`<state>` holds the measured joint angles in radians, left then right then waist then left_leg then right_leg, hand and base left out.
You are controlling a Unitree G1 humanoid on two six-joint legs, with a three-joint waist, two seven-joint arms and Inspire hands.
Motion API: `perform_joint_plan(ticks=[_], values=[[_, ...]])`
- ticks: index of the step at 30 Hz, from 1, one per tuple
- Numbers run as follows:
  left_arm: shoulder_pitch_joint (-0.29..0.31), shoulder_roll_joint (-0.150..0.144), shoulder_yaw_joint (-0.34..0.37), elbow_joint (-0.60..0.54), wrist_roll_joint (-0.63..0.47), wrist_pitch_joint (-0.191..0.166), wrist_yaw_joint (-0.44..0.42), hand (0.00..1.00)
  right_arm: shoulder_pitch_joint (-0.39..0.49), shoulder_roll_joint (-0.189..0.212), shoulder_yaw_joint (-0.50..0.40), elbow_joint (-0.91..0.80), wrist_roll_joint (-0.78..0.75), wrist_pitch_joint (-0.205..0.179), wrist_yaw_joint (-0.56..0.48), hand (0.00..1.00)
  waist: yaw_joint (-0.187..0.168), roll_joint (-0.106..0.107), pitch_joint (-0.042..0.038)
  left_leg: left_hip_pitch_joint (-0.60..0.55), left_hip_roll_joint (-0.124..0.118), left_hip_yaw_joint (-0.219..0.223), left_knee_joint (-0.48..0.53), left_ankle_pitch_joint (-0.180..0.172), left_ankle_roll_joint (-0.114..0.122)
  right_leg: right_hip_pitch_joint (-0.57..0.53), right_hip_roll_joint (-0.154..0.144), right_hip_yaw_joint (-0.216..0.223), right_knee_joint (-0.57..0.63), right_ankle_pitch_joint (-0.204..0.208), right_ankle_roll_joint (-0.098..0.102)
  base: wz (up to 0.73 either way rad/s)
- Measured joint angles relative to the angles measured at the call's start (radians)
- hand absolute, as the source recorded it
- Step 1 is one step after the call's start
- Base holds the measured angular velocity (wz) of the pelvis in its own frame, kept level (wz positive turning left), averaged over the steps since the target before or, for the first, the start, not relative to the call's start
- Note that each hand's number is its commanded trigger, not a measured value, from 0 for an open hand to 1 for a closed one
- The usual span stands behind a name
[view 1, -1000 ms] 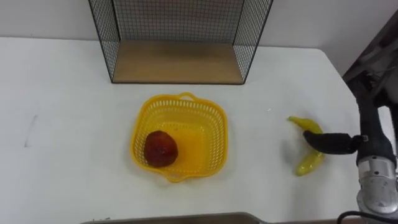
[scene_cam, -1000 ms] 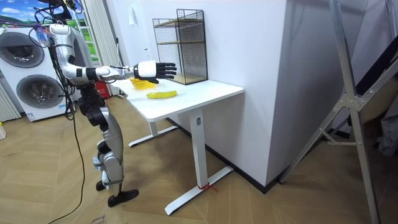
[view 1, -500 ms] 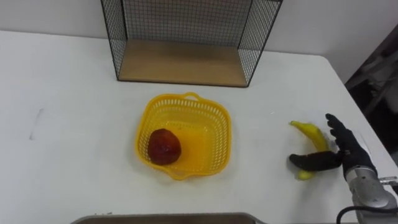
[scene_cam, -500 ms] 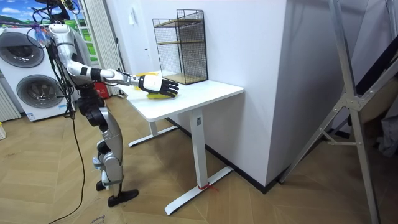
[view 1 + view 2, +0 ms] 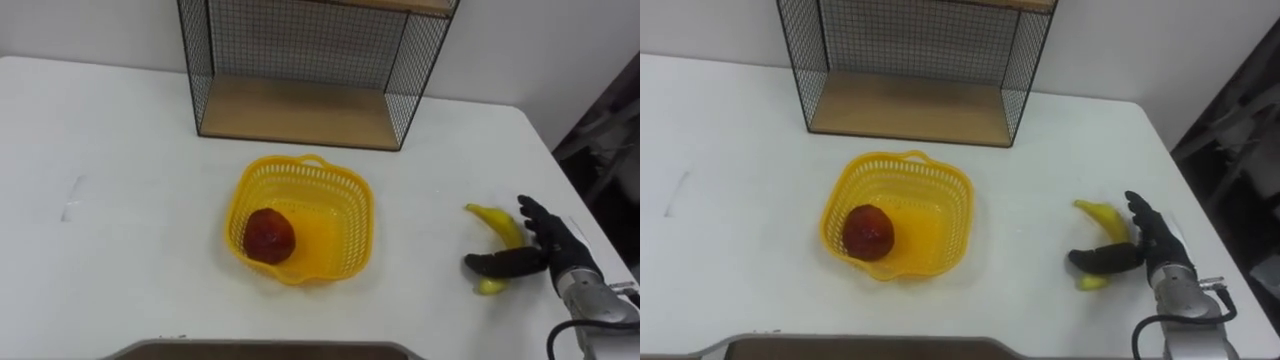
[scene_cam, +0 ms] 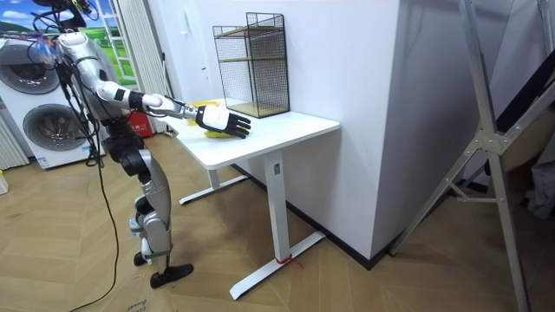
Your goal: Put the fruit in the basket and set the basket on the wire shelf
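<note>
- Your landmark is the yellow basket [image 5: 352,215]. It stands upright on the white table [image 5: 120,230], about midway across the tabletop.
- One red fruit [image 5: 268,234] lies inside the basket, on its floor against the left wall.
- Behind the basket, apart from it, stands the wire shelf [image 5: 300,112]. Its open front faces the basket and its wooden bottom board is bare.
- Well to the right of the basket, a banana [image 5: 497,222] lies on the tabletop outside the basket, with its curved back turned away from it.
- On the banana you have the right hand [image 5: 553,252], which comes in from the lower right, thumb side up and palm toward the banana.
  - Its fingers [image 5: 536,214] are straight and fanned apart, lying at the side of the banana farther from the basket.
  - The thumb [image 5: 498,264] is stretched out toward the basket and lies across the banana's near half, touching it.
  - Nothing is curled round the fruit, so the hand rests spread on it rather than clasping it.
- In the room view the robot stands upright at the table's end, on the room view's left. Its right arm reaches forward and slightly down over the tabletop, with the right hand [image 6: 227,121] open, to the room view's right of the basket.
</note>
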<state>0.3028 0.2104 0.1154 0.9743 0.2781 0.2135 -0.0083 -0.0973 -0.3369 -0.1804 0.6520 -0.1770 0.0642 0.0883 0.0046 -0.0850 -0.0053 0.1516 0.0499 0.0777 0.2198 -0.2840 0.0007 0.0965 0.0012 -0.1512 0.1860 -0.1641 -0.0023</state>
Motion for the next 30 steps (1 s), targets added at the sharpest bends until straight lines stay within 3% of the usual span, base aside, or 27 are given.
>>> perform_joint_plan(ticks=[1, 2, 3, 4, 9, 15, 25, 30], values=[[-0.002, 0.0, 0.0, 0.0, 0.0, 0.001, 0.0, 0.0, -0.001, -0.002, 0.0, 0.005, 0.0, 0.0, 0.0, 0.0, 0.002, 0.0, -0.0001, 0.0, 0.0, -0.001, 0.002, 0.0, 0.0, 0.002, 0.0, 0.0, 0.0, 0.001, 0.0, 0.03], [-0.002, 0.0, 0.0, 0.0, 0.0, 0.001, 0.0, 0.0, -0.001, -0.002, 0.001, 0.007, 0.0, 0.0, -0.001, 0.58, 0.002, 0.0, -0.0001, 0.0, 0.0, -0.002, 0.003, 0.0, 0.0, 0.003, 0.0, 0.0, -0.001, 0.001, 0.0, 0.0], [0.0, 0.0, 0.0, 0.0, 0.0, 0.002, 0.0, 0.0, -0.002, -0.002, 0.001, 0.01, 0.0, 0.0, -0.003, 0.87, 0.004, 0.0, -0.0003, 0.0, 0.0, -0.002, 0.004, 0.0, 0.0, 0.008, 0.0, 0.0, -0.001, 0.002, 0.0, 0.0], [0.0, 0.0, 0.0, 0.001, 0.0, 0.005, 0.0, 0.0, -0.003, -0.002, 0.001, 0.015, -0.003, -0.002, -0.003, 1.0, 0.004, 0.001, -0.0007, 0.0, 0.0, -0.003, 0.005, 0.0, 0.0, 0.009, 0.001, 0.0, -0.001, 0.003, 0.0, 0.0], [0.001, 0.0, 0.0, 0.002, 0.001, 0.007, -0.001, 0.0, -0.036, -0.014, -0.003, 0.071, -0.115, -0.011, -0.024, 1.0, 0.004, 0.004, -0.0023, 0.0, 0.001, -0.002, 0.009, 0.0, 0.0, 0.011, 0.001, -0.003, -0.001, 0.008, 0.0, 0.0], [-0.005, 0.0, 0.0, 0.001, 0.001, 0.02, -0.001, 0.0, -0.049, -0.023, -0.019, 0.101, -0.231, -0.003, -0.078, 1.0, 0.004, 0.016, -0.0097, 0.003, 0.005, -0.016, 0.008, 0.0, -0.001, 0.024, 0.003, -0.027, -0.004, 0.009, -0.001, 0.11], [-0.023, -0.001, -0.001, 0.003, 0.001, 0.025, 0.01, 0.0, -0.048, -0.036, -0.018, 0.109, -0.321, 0.037, -0.114, 1.0, 0.026, 0.009, -0.0089, 0.01, 0.007, -0.025, -0.008, 0.003, -0.005, 0.034, 0.006, -0.04, -0.016, 0.009, -0.001, 0.02], [-0.028, -0.001, -0.001, 0.006, 0.001, 0.023, 0.025, 0.0, -0.045, -0.03, -0.018, 0.109, -0.318, 0.038, -0.119, 1.0, 0.029, 0.005, -0.0086, 0.015, 0.006, -0.023, -0.014, 0.003, -0.005, 0.034, 0.006, -0.039, -0.016, 0.009, -0.001, 0.0]])
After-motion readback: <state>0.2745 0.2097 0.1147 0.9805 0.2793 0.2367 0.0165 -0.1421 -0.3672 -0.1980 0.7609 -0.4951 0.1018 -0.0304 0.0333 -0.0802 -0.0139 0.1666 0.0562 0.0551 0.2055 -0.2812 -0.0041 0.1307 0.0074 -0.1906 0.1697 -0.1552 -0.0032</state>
